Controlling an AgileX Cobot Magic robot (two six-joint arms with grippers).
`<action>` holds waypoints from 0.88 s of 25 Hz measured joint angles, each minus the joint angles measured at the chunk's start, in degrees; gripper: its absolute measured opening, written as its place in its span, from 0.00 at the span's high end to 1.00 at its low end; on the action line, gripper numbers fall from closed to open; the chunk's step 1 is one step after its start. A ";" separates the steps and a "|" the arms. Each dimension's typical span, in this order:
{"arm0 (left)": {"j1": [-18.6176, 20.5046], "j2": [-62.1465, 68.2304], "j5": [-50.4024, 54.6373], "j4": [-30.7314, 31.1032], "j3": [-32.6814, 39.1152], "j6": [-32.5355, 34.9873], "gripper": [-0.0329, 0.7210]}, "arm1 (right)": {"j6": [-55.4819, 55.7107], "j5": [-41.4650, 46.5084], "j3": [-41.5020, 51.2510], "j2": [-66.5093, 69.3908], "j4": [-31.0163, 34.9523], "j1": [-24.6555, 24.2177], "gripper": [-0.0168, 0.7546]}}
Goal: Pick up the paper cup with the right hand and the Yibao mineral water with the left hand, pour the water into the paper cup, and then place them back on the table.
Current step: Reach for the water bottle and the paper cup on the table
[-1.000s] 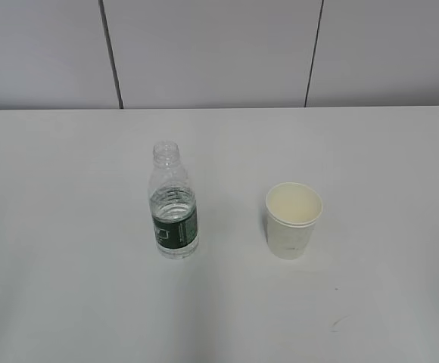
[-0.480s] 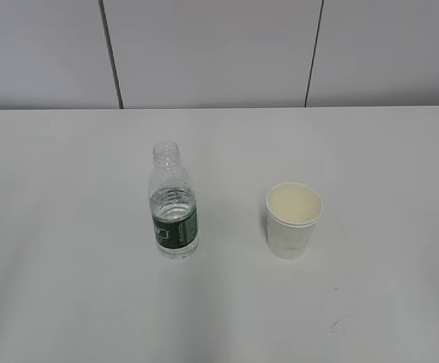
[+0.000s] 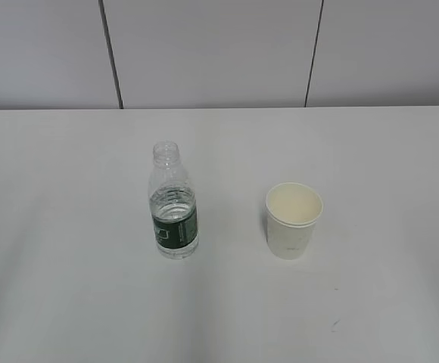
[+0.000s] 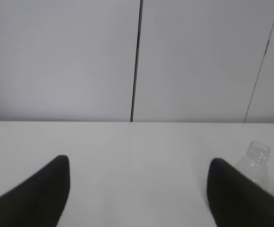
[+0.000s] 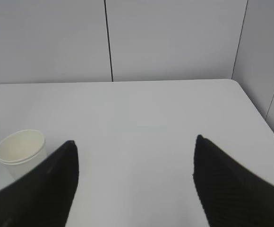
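White table [image 3: 68, 302]: part-filled Yibao mineral water [image 3: 174, 204], empty paper cup [image 3: 294, 220]

A pale grey panelled wall [image 3: 212, 53] stands behind the white table [image 3: 68, 302], divided by thin dark vertical seams [image 3: 110, 53] (two show in the exterior view). Light is soft and even.

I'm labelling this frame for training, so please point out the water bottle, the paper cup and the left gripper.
Yibao mineral water [image 3: 176, 227], exterior view, on its dark green label band.
paper cup [image 3: 291, 238], exterior view, on its white side wall.
left gripper [image 4: 139, 189], left wrist view, midway between its two open black fingers.
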 joint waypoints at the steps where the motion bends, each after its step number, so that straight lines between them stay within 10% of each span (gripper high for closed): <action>1: 0.00 0.04 -1.80 -0.05 0.78 0.00 0.24 | -0.26 -2.10 1.12 1.00 0.00 0.00 0.21; 22: 0.00 26.88 -28.88 0.03 3.98 0.00 0.25 | -1.63 -47.11 10.67 34.24 -6.10 0.00 0.21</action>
